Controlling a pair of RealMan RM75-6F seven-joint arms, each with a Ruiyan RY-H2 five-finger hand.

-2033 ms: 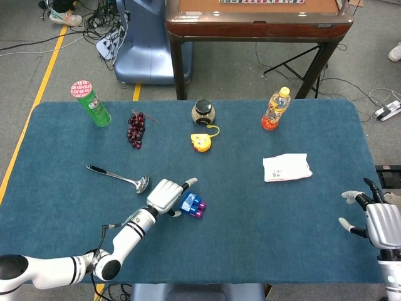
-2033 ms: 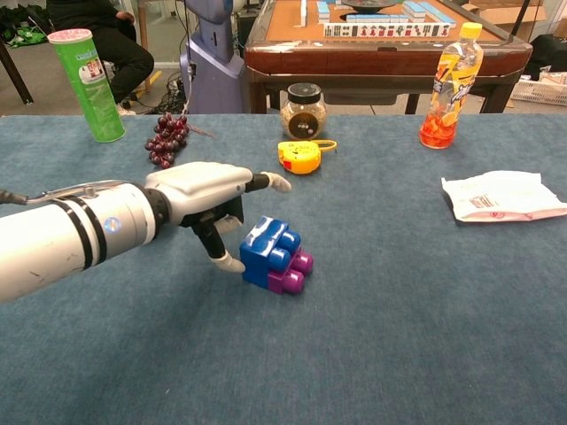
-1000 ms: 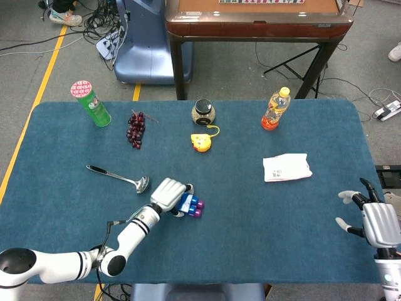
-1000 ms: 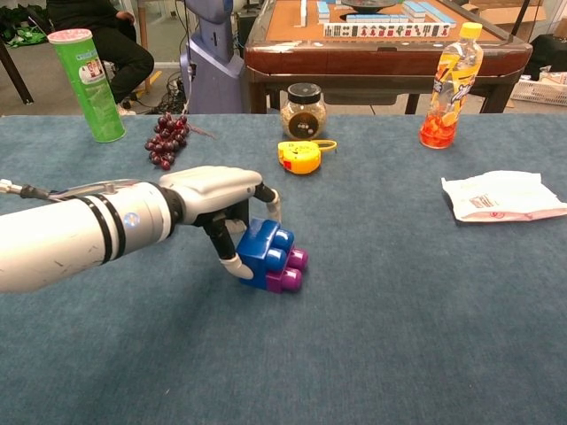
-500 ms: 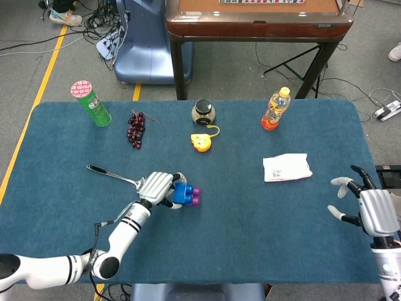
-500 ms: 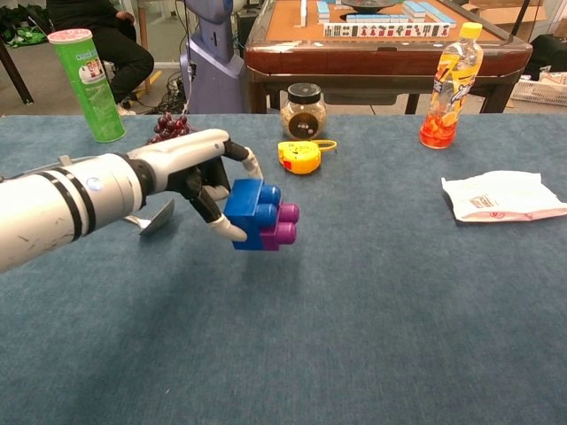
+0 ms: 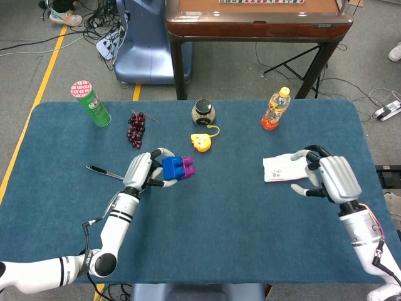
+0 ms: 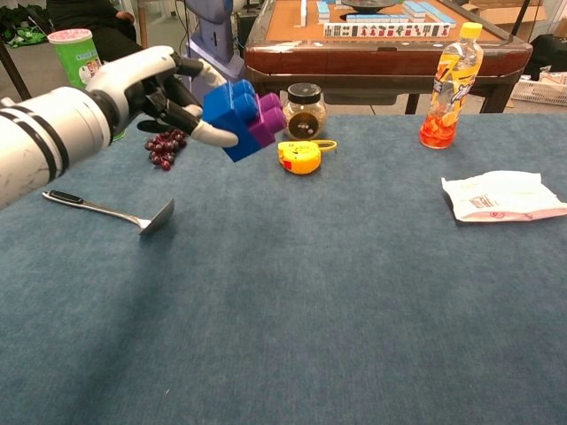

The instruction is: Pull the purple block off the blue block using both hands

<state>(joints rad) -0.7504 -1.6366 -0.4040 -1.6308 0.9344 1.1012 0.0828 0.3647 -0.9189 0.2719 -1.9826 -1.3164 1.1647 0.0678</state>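
My left hand [image 7: 141, 170] [image 8: 155, 88] holds the blue block [image 7: 172, 168] [image 8: 229, 113] well above the table. The purple block [image 7: 187, 167] [image 8: 267, 118] is still stuck to the blue block's right side. In the head view my right hand [image 7: 329, 176] hovers over the right part of the table with its fingers apart and nothing in them; the chest view does not show it. A wide gap separates the two hands.
A ladle [image 7: 106, 172] [image 8: 111, 212] lies left of the left hand. Grapes [image 7: 135, 128], a green can [image 7: 91, 103], a jar [image 7: 203, 112], a yellow tape measure [image 7: 202, 142], an orange bottle [image 7: 274, 110] and a white packet [image 7: 286, 167] stand around the blue table [image 7: 238, 219].
The left hand closed on the stacked blocks and lifted them up off the table. The right hand came in from the right edge toward the middle, above the white packet's side.
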